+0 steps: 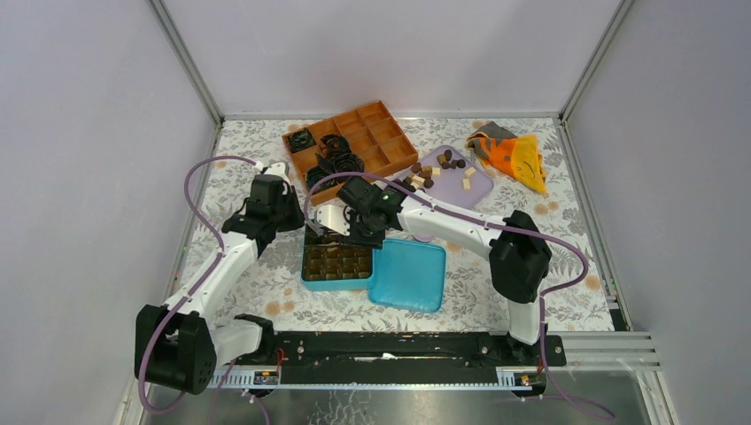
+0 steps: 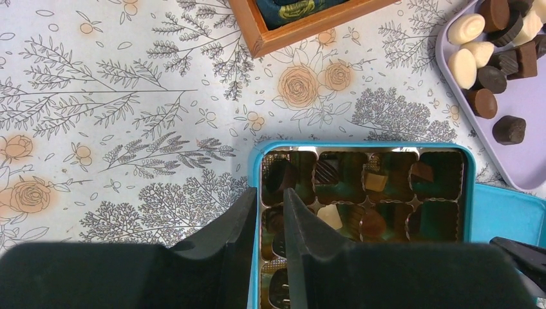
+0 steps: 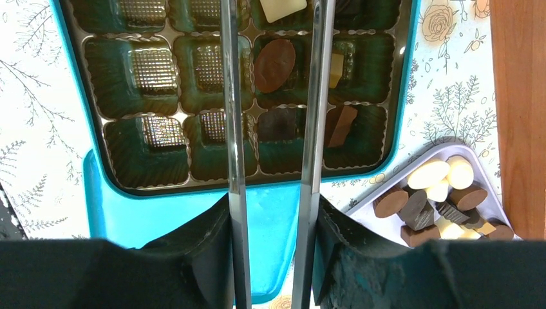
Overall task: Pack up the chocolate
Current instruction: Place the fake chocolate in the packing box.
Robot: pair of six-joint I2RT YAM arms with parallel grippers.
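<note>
The teal box point(image 1: 336, 282) holds a dark tray of cells. Chocolate point(image 3: 275, 64) lies in several cells point(image 2: 373, 181); other cells are bare. More chocolate point(image 1: 434, 173), dark, mid brown and cream, is heaped on a purple tray point(image 2: 515, 161). My left gripper point(image 2: 267, 193) hovers over the box's left wall point(image 2: 255, 167), part open. My right gripper point(image 3: 275, 13) hangs over the box point(image 3: 257, 187), open. Its long thin fingers point(image 3: 233, 96) stand either side of a brown oval piece without touching it. Their tips run off the frame.
The box's teal lid point(image 1: 412, 279) lies against its right side. An orange wooden organiser point(image 1: 372, 133) with black paper cups point(image 1: 336, 159) stands behind. An orange and grey cloth point(image 1: 518, 155) lies at the back right. Walls enclose the table.
</note>
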